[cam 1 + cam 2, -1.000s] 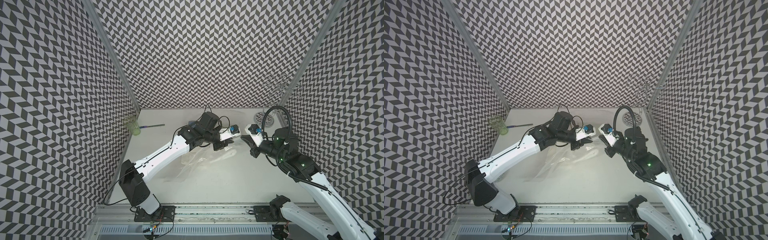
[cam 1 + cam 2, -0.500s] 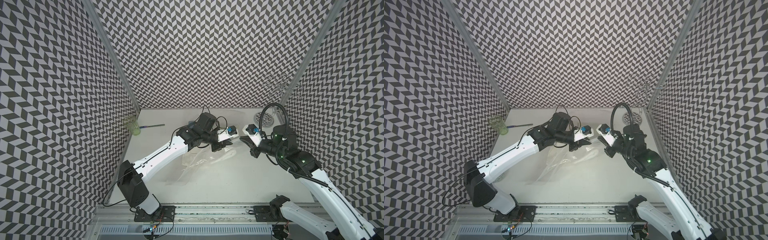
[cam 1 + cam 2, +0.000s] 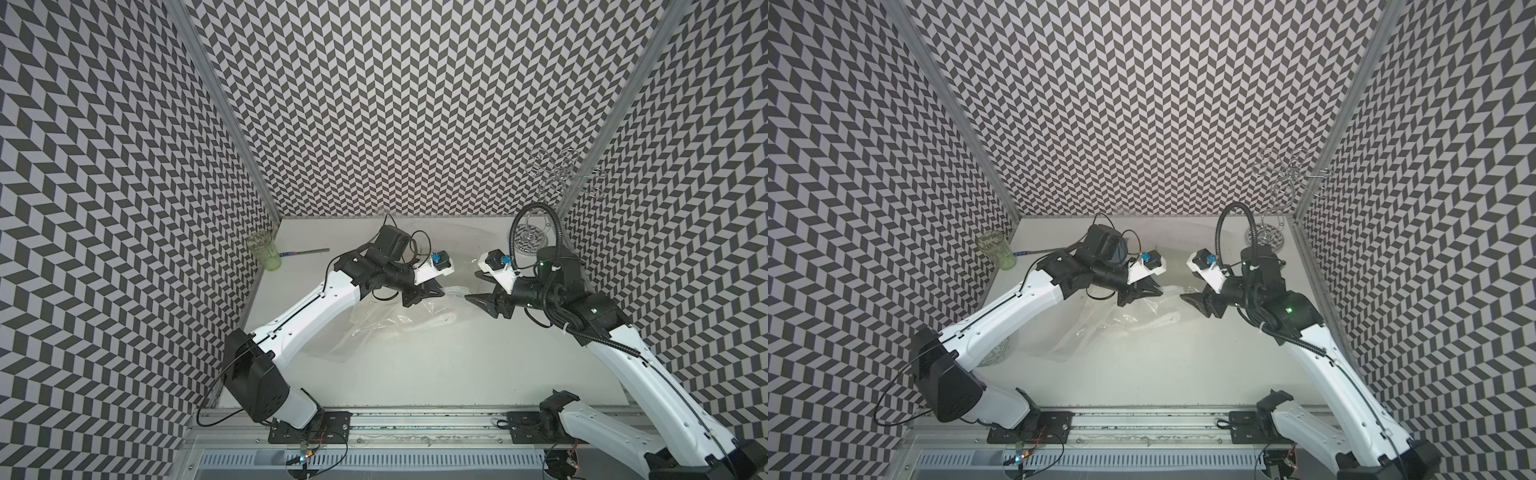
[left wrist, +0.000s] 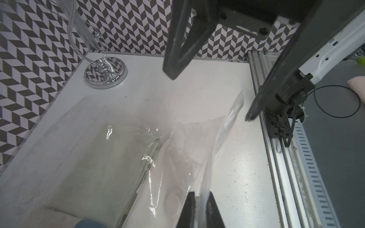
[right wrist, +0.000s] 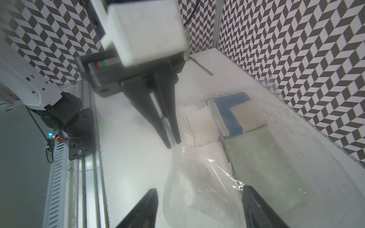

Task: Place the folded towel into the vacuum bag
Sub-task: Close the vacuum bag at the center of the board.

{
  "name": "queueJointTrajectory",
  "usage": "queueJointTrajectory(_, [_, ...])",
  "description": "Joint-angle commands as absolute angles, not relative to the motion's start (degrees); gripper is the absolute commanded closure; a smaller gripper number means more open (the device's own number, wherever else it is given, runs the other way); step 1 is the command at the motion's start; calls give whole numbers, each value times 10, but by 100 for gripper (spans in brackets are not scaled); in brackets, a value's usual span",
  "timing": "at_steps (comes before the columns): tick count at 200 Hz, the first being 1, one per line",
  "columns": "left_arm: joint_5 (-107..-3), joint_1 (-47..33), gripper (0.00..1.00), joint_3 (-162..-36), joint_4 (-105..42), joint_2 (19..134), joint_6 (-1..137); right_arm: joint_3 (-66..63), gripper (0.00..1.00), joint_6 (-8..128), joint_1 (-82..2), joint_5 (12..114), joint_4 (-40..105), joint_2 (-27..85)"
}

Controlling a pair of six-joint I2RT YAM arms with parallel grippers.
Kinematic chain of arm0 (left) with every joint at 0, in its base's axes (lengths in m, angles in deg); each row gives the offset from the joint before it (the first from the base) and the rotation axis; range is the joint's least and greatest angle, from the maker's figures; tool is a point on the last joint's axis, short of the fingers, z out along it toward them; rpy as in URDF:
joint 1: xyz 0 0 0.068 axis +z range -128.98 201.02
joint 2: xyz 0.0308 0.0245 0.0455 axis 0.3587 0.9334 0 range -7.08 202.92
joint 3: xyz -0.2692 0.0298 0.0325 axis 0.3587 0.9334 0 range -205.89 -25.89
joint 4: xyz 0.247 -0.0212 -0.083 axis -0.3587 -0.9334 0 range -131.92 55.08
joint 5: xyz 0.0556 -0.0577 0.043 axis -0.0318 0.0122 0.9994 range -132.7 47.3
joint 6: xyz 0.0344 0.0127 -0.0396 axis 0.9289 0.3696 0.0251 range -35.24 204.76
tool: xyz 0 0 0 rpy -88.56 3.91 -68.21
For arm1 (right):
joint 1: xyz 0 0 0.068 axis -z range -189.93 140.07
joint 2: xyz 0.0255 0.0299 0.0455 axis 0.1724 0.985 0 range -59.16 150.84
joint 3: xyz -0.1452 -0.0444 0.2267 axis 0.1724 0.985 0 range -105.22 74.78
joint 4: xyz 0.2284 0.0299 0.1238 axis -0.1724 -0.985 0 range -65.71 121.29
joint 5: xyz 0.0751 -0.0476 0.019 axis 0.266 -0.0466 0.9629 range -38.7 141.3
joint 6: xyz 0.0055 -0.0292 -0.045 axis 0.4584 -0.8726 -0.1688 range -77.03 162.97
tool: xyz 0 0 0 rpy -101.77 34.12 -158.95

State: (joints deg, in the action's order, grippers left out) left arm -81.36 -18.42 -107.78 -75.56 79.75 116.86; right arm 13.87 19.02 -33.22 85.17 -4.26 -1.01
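Clear plastic of the vacuum bag (image 3: 386,328) was clamped at frame centre by the left gripper (image 3: 436,293), and the folded towel (image 5: 243,116) was seen beyond it from the right gripper (image 5: 199,188), jaws parted.

- Both top views sit high up front, looking steeply down at the whole table (image 3: 415,365), nearly identical.
- Wrist cams ride close: left faces the right gripper (image 4: 211,94), right faces the left gripper (image 5: 173,144); both catch the vacuum bag (image 4: 167,158).
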Motion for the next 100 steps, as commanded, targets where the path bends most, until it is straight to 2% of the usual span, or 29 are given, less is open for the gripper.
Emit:
queueJointTrajectory(1, [-836, -194, 100, -1106, -771, 802, 1179, 122, 30, 182, -337, 871, -20, 10])
queueJointTrajectory(29, [-835, -199, 100, -1107, -772, 799, 1180, 110, 34, 174, -357, 918, -38, 34])
queueJointTrajectory(45, [-838, -201, 100, -1115, -777, 803, 1180, 119, 41, 183, -362, 922, -29, 37])
queueJointTrajectory(51, [-838, -203, 100, -1117, -780, 804, 1179, 122, 46, 185, -362, 917, -24, 37])
queueJointTrajectory(57, [-838, -205, 100, -1120, -781, 805, 1179, 123, 54, 187, -362, 913, -17, 38])
queueJointTrajectory(73, [-835, -209, 100, -1124, -783, 804, 1177, 117, 88, 193, -363, 925, -12, 51])
queueJointTrajectory(81, [-835, -209, 100, -1125, -784, 803, 1175, 113, 99, 193, -363, 932, -11, 56])
queueJointTrajectory(90, [-831, -209, 97, -1125, -786, 800, 1171, 113, 100, 194, -363, 933, -8, 58])
queueJointTrajectory(100, [-824, -209, 80, -1121, -785, 795, 1168, 113, 100, 197, -363, 928, -2, 54])
